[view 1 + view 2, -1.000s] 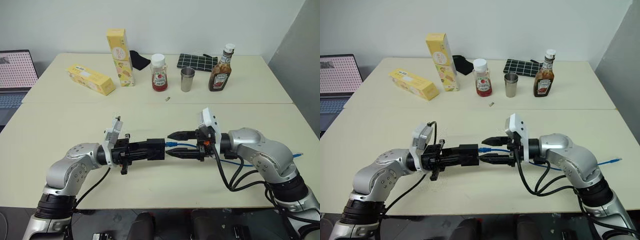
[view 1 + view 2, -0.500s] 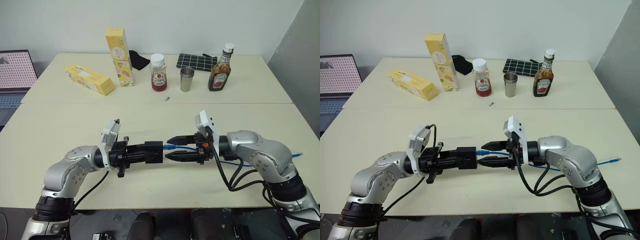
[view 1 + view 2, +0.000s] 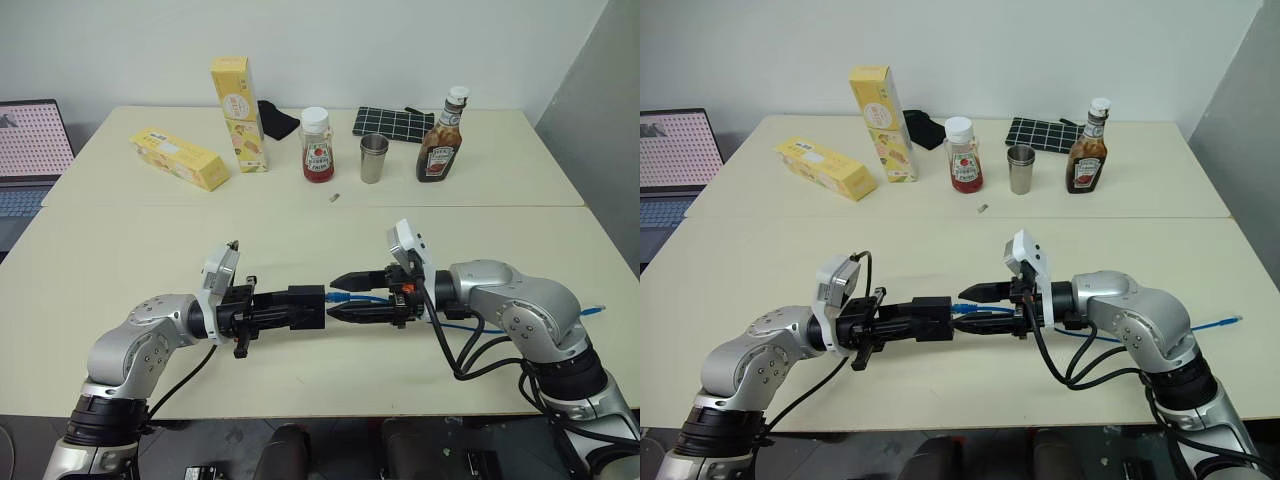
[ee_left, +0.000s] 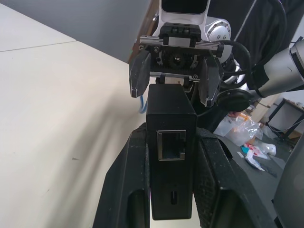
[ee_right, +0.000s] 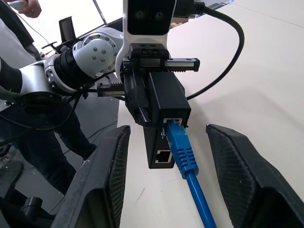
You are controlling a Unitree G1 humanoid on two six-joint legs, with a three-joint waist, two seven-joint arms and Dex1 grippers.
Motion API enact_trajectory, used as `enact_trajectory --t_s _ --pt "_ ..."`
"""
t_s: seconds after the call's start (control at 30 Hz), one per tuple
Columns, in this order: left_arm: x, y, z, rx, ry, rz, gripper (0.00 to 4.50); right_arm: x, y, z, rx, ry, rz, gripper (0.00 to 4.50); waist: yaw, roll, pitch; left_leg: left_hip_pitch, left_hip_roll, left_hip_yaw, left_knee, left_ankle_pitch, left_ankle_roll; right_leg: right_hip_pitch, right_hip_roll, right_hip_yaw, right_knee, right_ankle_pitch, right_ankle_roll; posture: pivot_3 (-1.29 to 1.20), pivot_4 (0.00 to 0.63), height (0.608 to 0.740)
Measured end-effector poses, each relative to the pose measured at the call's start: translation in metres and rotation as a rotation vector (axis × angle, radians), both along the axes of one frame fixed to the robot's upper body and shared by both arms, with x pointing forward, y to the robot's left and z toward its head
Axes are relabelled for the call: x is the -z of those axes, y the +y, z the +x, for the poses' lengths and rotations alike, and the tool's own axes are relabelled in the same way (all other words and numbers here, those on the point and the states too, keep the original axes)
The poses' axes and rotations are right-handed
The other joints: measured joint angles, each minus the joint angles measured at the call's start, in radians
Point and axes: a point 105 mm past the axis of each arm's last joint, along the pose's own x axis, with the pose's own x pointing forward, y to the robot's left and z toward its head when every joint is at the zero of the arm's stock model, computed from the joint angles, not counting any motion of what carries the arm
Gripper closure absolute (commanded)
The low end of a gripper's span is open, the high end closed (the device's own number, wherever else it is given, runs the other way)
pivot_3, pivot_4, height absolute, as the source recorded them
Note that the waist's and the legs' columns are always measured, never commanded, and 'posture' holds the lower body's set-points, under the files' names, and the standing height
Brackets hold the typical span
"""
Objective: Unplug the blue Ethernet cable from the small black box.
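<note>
Presently, item one: small black box (image 3: pixel 306 303), clamped between the closed fingers of the left gripper (image 3: pixel 296 307) and held above the near table (image 3: pixel 120 250), with the blue Ethernet cable (image 5: pixel 183 151) plugged into its right-facing side and trailing off right. Item two: right gripper (image 3: pixel 345 295), jaws apart and holding nothing, straddling the plug just beside the box. Risk, as a judgement: closing on cord rather than plug leaves the latch unpressed, so pulling could strain the cable or drag the box from its grip.
</note>
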Motion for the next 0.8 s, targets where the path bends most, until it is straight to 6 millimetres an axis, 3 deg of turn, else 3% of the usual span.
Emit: enact_trajectory --t_s 0.1,0.4,0.8 --pt "0.0 0.0 0.0 0.0 -0.001 0.001 3.72 0.0004 0.0004 0.0003 0.002 -0.002 -0.002 2.23 0.0 0.0 0.0 0.0 0.0 0.0 0.0 0.0 0.0 0.0 0.0 0.0 0.0 0.0 0.0 0.0 0.15 0.74" --pt "0.0008 0.0002 0.0003 -0.003 -0.004 0.011 3.72 -0.0003 0.0003 0.0023 0.004 -0.013 -0.01 4.45 0.0 0.0 0.0 0.0 0.0 0.0 0.0 0.0 0.0 0.0 0.0 0.0 0.0 0.0 0.0 0.0 0.15 0.74" --pt "0.0 -0.0009 0.0009 -0.011 -0.009 0.012 3.72 -0.0017 -0.0005 0.0038 -0.008 -0.034 -0.028 4.46 0.0 0.0 0.0 0.0 0.0 0.0 0.0 0.0 0.0 0.0 0.0 0.0 0.0 0.0 0.0 0.0 0.15 0.74"
